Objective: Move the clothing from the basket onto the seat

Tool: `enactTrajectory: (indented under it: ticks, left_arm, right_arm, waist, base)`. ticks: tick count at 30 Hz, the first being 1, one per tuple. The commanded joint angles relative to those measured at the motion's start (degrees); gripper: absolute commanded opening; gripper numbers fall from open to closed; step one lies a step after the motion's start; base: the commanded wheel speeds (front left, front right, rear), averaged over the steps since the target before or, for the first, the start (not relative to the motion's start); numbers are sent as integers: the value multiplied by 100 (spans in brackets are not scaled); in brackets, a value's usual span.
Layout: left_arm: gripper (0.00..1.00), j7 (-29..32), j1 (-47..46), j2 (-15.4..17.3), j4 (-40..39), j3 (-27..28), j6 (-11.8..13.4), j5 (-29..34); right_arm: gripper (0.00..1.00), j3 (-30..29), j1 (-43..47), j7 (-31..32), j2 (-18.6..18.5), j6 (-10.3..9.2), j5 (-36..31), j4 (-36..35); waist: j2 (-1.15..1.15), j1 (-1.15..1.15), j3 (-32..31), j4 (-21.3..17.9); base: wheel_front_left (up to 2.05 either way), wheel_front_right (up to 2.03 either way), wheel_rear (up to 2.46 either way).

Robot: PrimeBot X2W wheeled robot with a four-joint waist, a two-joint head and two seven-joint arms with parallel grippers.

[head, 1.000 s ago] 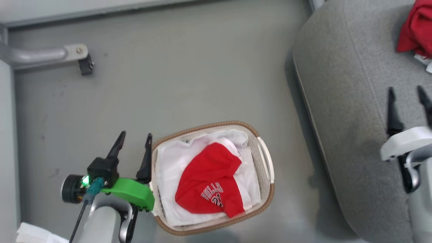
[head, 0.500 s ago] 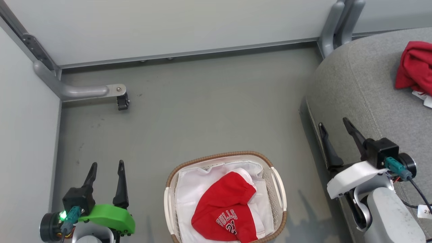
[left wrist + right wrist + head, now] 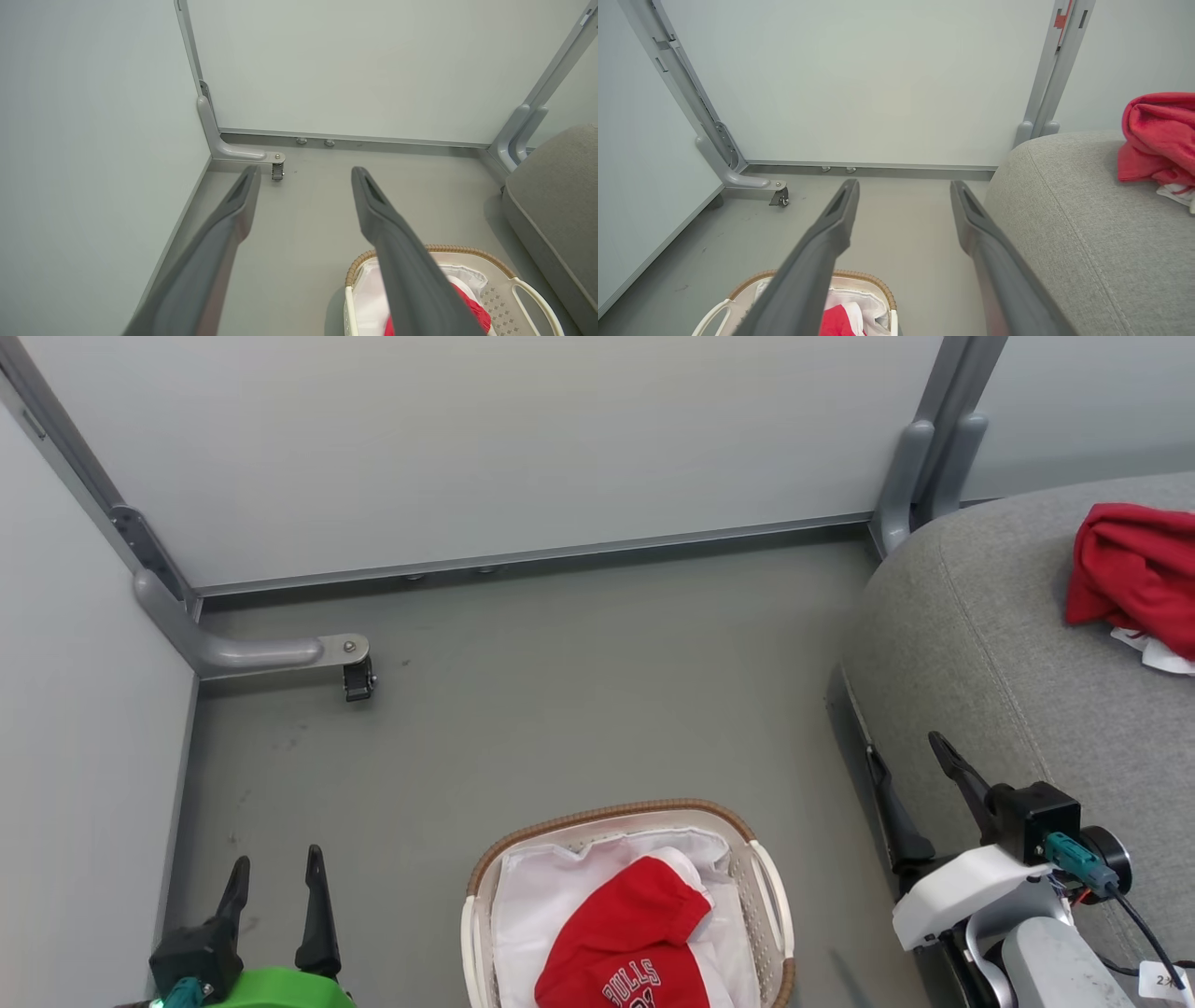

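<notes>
Nearest you, at the lower left of the head view, your left gripper (image 3: pixel 277 859) hangs over the grey floor (image 3: pixel 579 709). Its two dark fingers are spread apart with nothing between them, and the left wrist view shows the same wide gap. At the lower right, your right gripper (image 3: pixel 904 747) is also spread and empty. Its fingers overlap the side edge of the seat (image 3: pixel 990 644) in the head view, and you cannot tell whether they touch it.

Between the two grippers the basket (image 3: pixel 607 810) stands on the floor, partly cut off by the bottom edge of the head view. A red jersey (image 3: pixel 621 933) lies inside it on the white liner (image 3: pixel 532 905), with its white "BULLS" lettering facing up. The left gripper is well apart from the basket on its left, and the right gripper is apart from it on its right.

The seat rises to the right of the basket, with a strip of floor between them. Farther along its cushion, near the right edge of the head view, a bundled red garment (image 3: pixel 1130 560) rests with a bit of white fabric (image 3: pixel 1153 653) showing at its lower edge.

Beyond the floor, a small black caster (image 3: pixel 358 679) hangs from a grey metal bracket (image 3: pixel 252 653) at the left wall. Pale wall panels (image 3: pixel 513 448) meet in the far left corner, and a grey upright post (image 3: pixel 920 457) stands by the seat's far corner.
</notes>
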Motion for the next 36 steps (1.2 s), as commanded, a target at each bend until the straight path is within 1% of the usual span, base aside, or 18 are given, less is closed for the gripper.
enactTrajectory:
  ticks: [1,4,8,11,15,20,24,29,36]
  left_arm:
    - [100,5,66,3,9,-49,19,-35]
    - [100,5,-70,0,207,-325,-23,8]
    - [100,4,-445,15,437,-702,-52,-56]
    - [100,5,-750,13,579,-981,-60,-184]
    - [100,5,-1256,14,880,-1350,-74,-168]
    - [100,5,-1905,16,1419,-1883,-75,-169]
    - [100,4,-2392,44,1832,-2192,-76,-236]
    - [100,4,-2882,114,2353,-2582,-76,-274]
    - [100,4,-3645,194,3376,-3377,-77,-94]
  right_arm:
    - [100,-11,47,-1,-3,-6,1,-14]
    - [100,-25,-33,-1,-9,-6,9,-47]
    - [100,-61,-217,-1,-41,-6,3,-77]
    - [100,-72,-457,-1,-33,-6,5,-164]
    - [100,-4,-809,-1,-29,-6,-34,-298]
    - [100,108,-1193,-1,31,-6,-50,-526]
    - [100,217,-1440,-1,93,-6,-100,-681]
    - [100,236,-1694,-1,181,-6,-66,-818]
    - [100,293,-1903,-1,278,-6,-108,-978]
  waist:
    - [18,1,18,-34]
    - [18,1,135,-53]
    - [18,1,488,-122]
    - [18,1,873,-233]
    - [18,1,1462,-438]
    - [18,1,2246,-701]
    - [18,1,2822,-889]
    - [18,1,3383,-1106]
    - [18,1,3983,-1310]
  base:
    - [0,0,0]
    - [0,0,0]
    - [0,0,0]
    - [0,0,0]
    - [0,0,0]
    - [0,0,0]
    - [0,0,0]
    - [0,0,0]
    - [0,0,0]
